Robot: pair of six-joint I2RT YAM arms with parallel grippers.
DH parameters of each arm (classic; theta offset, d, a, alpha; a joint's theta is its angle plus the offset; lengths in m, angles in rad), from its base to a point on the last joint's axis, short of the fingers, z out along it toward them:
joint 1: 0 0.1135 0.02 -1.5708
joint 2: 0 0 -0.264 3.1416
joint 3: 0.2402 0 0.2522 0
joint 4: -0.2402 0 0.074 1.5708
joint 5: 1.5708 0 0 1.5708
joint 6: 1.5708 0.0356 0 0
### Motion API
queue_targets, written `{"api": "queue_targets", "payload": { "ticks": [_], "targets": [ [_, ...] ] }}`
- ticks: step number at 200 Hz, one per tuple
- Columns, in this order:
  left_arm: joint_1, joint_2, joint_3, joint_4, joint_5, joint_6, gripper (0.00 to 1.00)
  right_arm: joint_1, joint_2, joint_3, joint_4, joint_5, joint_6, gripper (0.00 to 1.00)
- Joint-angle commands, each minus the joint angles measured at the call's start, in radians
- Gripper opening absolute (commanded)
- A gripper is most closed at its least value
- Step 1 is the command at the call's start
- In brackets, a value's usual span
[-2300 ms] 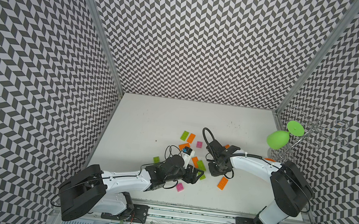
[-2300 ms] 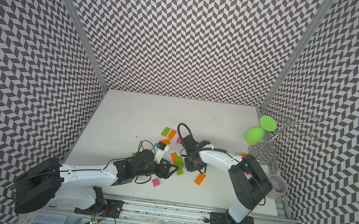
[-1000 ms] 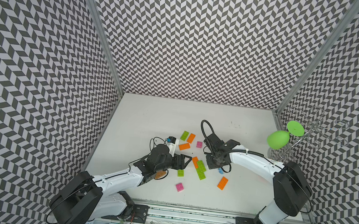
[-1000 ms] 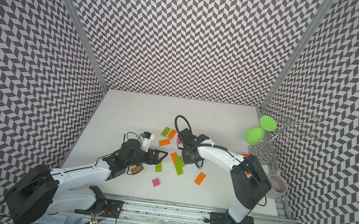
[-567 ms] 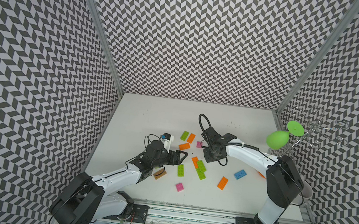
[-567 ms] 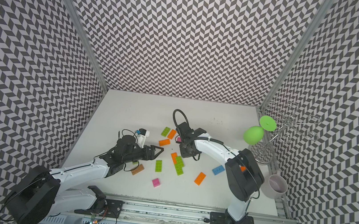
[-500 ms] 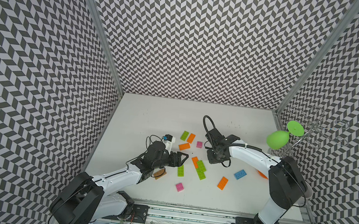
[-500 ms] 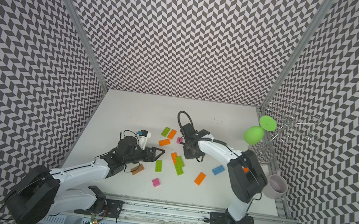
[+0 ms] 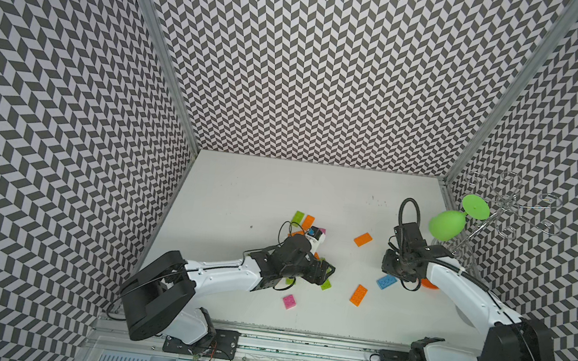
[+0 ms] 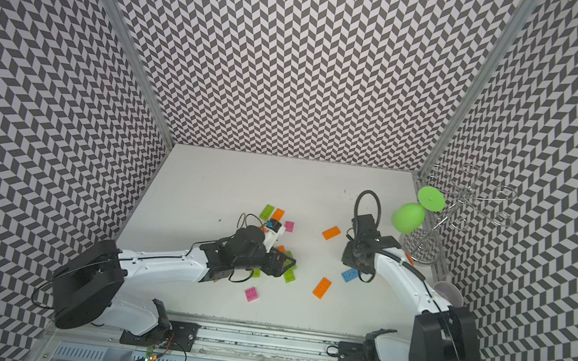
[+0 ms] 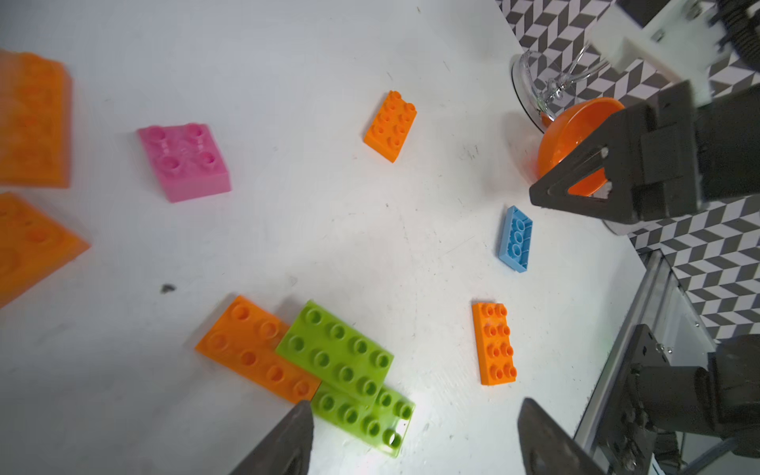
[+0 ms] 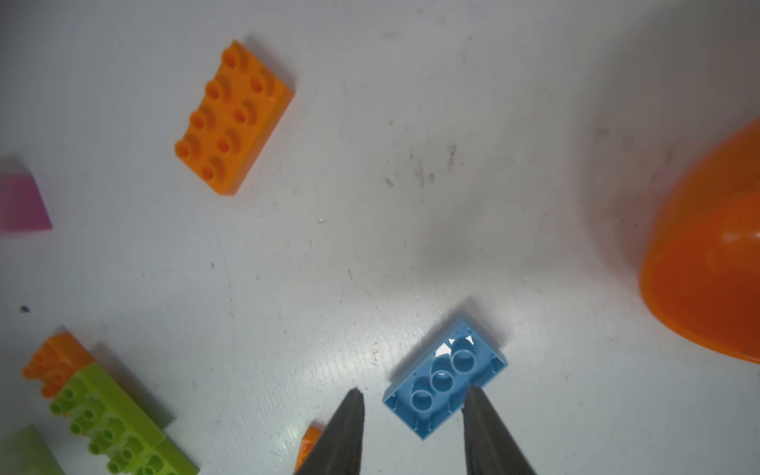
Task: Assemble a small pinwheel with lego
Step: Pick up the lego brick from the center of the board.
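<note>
Lego bricks lie scattered on the white table. My right gripper (image 12: pixel 413 392) (image 9: pixel 390 274) stands open low over an upside-down blue brick (image 12: pixel 444 378) (image 9: pixel 386 282), which lies flat partly between its fingers. My left gripper (image 11: pixel 415 411) (image 9: pixel 325 270) is open above a cluster of an orange brick (image 11: pixel 255 347) and two lime green bricks (image 11: pixel 335 353), holding nothing. Loose orange bricks (image 9: pixel 363 239) (image 9: pixel 358 295) and a pink square (image 9: pixel 289 301) lie between the arms. A lime green brick (image 9: pixel 298 217), an orange one (image 9: pixel 308 221) and another pink square (image 10: pixel 288 226) lie behind the left wrist.
A green goblet (image 9: pixel 445 225) hangs from a wire rack (image 9: pixel 501 207) at the right wall. An orange bowl (image 12: pixel 707 267) (image 9: pixel 430 284) sits just right of the right gripper, and a grey cup (image 10: pixel 448 291) stands by the right edge.
My right gripper has moved right from the middle cluster to the blue brick and opened. My left gripper has swung right, back over the orange and green cluster, still open.
</note>
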Motion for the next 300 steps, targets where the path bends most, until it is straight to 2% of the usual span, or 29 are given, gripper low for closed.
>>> {"api": "queue_targets", "payload": {
  "ticks": [1,25,46,77,106,151,176,184,209,246,273,300],
  "targets": [
    [-0.057,0.115,0.155,-0.125,-0.097,0.089,0.76,-0.036,-0.113,-0.001,0.054,0.0,0.04,0.45],
    [-0.126,0.291,0.372,-0.268,-0.151,0.161,0.73,-0.091,-0.206,0.021,0.008,-0.009,0.048,0.44],
    [-0.187,0.42,0.526,-0.356,-0.199,0.206,0.7,-0.106,-0.314,0.049,-0.008,0.053,0.069,0.45],
    [-0.23,0.573,0.694,-0.429,-0.208,0.224,0.7,-0.128,-0.439,0.11,-0.073,0.165,0.11,0.46],
    [-0.249,0.675,0.823,-0.452,-0.213,0.254,0.73,-0.129,-0.516,0.171,-0.104,0.219,0.13,0.47],
    [-0.265,0.864,1.077,-0.571,-0.275,0.317,0.74,-0.129,-0.533,0.227,-0.152,0.251,0.111,0.48],
    [-0.274,0.954,1.202,-0.644,-0.308,0.348,0.69,-0.129,-0.545,0.232,-0.161,0.255,0.106,0.48],
    [-0.275,0.969,1.223,-0.657,-0.311,0.355,0.65,-0.13,-0.546,0.233,-0.164,0.256,0.105,0.48],
    [-0.283,0.982,1.244,-0.676,-0.305,0.368,0.51,-0.13,-0.547,0.231,-0.17,0.26,0.103,0.48],
    [-0.291,0.954,1.232,-0.706,-0.318,0.359,0.26,-0.13,-0.553,0.221,-0.161,0.263,0.099,0.48],
    [-0.274,0.858,1.196,-0.704,-0.329,0.338,0.21,-0.13,-0.555,0.207,-0.128,0.253,0.092,0.47],
    [-0.2,0.662,1.11,-0.664,-0.283,0.307,0.15,-0.129,-0.579,0.193,-0.045,0.196,0.078,0.5]
  ]
}}
